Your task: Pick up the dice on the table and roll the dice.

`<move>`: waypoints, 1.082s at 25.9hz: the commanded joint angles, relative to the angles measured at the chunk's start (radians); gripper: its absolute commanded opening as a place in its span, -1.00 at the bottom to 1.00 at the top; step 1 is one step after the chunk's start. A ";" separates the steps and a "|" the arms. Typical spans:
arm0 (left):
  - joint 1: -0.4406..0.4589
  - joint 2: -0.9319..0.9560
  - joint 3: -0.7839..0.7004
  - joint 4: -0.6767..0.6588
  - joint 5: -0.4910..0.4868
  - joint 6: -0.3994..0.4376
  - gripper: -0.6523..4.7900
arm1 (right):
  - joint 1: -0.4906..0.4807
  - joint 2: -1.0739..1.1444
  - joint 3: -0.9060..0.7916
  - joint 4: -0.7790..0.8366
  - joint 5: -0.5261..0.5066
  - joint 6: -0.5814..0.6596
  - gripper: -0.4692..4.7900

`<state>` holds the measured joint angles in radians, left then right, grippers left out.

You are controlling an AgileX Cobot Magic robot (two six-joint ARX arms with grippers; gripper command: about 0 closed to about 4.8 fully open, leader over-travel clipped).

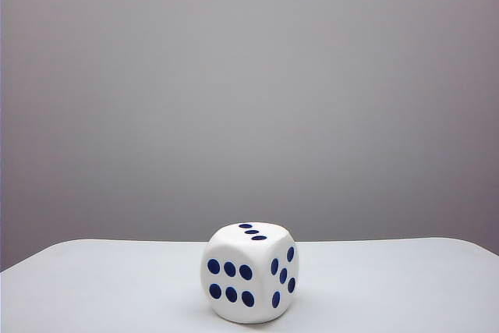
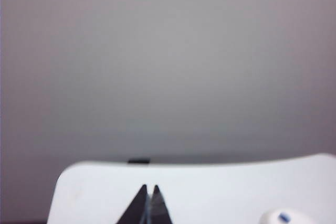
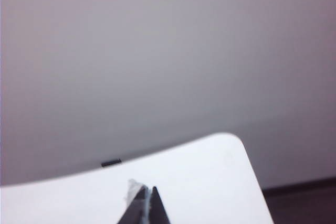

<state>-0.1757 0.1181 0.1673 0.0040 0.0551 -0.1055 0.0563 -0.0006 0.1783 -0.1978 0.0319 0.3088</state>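
The dice (image 1: 251,272) is a large white cube with dark blue pips, resting on the white table (image 1: 405,286) near its front middle; three pips face up, six face the camera. No arm shows in the exterior view. In the left wrist view my left gripper (image 2: 149,187) hangs over the table (image 2: 210,192) with its dark fingertips pressed together and nothing between them; a corner of the dice (image 2: 286,217) peeks in at the picture's edge. In the right wrist view my right gripper (image 3: 146,189) is shut too, empty, above the table (image 3: 210,182) near a rounded corner.
A plain grey wall (image 1: 249,91) backs the table. A small dark tab (image 2: 138,161) sits at the table's far edge, which the right wrist view also shows as a small dark tab (image 3: 111,163). Dark floor (image 3: 304,203) lies past the table's corner.
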 commanded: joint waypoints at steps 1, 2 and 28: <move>0.000 0.001 -0.036 -0.026 -0.045 0.002 -0.77 | 0.000 0.000 -0.062 0.069 -0.013 0.001 -0.85; 0.000 0.002 -0.045 -0.026 -0.055 0.004 -0.77 | 0.000 0.000 -0.075 0.069 -0.012 0.001 -0.85; 0.001 -0.006 -0.161 -0.123 -0.077 0.065 -0.77 | -0.001 0.002 -0.177 0.016 -0.034 -0.070 -0.74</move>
<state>-0.1753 0.1108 0.0017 -0.1261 -0.0193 -0.0414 0.0559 0.0017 0.0071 -0.1856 -0.0006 0.2379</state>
